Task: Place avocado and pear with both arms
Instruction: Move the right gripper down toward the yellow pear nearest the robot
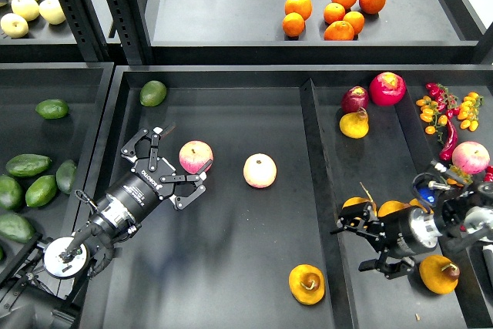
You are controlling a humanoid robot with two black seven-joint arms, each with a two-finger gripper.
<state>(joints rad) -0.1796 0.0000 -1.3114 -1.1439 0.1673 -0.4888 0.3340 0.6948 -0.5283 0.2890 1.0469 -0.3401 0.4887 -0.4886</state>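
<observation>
The pear [306, 283], orange-yellow with a brown dimple, lies at the front of the middle tray [231, 267]. Similar pears lie in the right tray at the front right [439, 273] and at the back [354, 123]. Dark green elongated avocados [28, 164] lie in the left bin; I cannot tell which is the task's own. My left gripper [181, 161] is open in the middle tray, its fingertips on either side of a pink apple [196, 156]. My right gripper [358, 246] is open and empty in the right tray, just right of the divider, up and to the right of the pear.
A second apple [259, 170] lies mid-tray. A rounder green avocado [153, 92] sits at the tray's back left corner. Three orange-yellow fruits [393, 207] lie just behind my right gripper. Red fruits [387, 88] lie at the back of the right tray, chilli and small tomatoes [447, 113] in the bin further right. Oranges [339, 15] sit on the shelf.
</observation>
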